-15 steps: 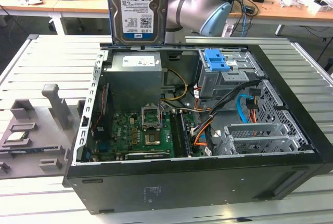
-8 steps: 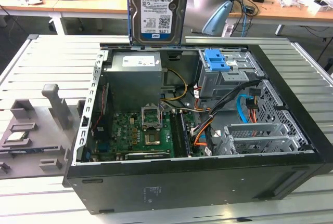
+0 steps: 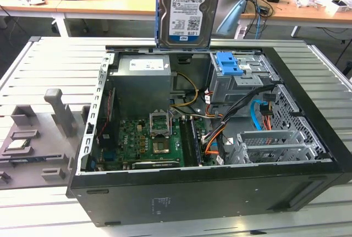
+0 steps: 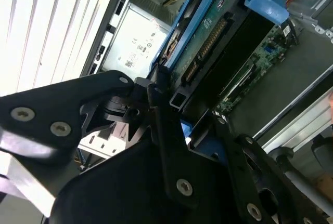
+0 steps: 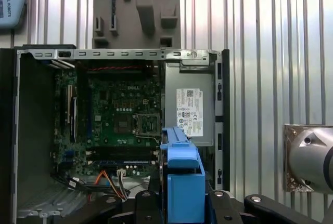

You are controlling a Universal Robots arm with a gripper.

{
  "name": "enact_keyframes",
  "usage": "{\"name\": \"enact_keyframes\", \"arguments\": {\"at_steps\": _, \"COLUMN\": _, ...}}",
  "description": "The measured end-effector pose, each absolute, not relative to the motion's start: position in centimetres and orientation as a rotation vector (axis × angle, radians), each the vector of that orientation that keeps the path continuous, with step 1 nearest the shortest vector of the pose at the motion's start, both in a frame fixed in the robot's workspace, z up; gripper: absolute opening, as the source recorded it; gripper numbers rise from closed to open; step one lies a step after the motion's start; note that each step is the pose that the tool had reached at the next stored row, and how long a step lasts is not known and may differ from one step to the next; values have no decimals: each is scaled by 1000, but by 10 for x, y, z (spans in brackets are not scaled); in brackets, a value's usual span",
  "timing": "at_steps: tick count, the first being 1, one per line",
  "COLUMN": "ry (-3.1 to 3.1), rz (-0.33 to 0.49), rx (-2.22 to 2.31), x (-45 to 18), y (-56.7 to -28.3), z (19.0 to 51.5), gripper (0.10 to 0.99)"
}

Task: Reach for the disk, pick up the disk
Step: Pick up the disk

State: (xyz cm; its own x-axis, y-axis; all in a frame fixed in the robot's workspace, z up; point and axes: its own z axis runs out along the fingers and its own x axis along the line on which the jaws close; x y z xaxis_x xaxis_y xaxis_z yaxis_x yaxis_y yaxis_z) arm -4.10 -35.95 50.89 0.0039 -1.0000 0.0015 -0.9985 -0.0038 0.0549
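The fingers [image 4: 162, 135] are clenched on the disk [image 3: 186, 11] by its smooth blue plastic bracket [image 5: 184, 185], holding the flat, labelled metal slab upright, well above the open computer case [image 3: 220, 196]. The pick-up looks done. The slick plastic calls for a steady squeeze over the ribbed metal counter [image 3: 55, 64].

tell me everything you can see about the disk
The disk is a flat silver-grey metal drive with a white-and-blue label, framed by a bright blue plastic bracket. It hangs upright above the open computer case, held by the gripper, whose black jaws are closed on its bracket end.
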Motion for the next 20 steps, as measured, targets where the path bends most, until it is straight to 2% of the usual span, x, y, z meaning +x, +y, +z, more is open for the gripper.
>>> {"name": "enact_keyframes", "arguments": {"at_steps": 20, "ry": -2187, "rz": -63, "rx": 2195, "x": 53, "y": -359, "z": 509, "gripper": 365}}
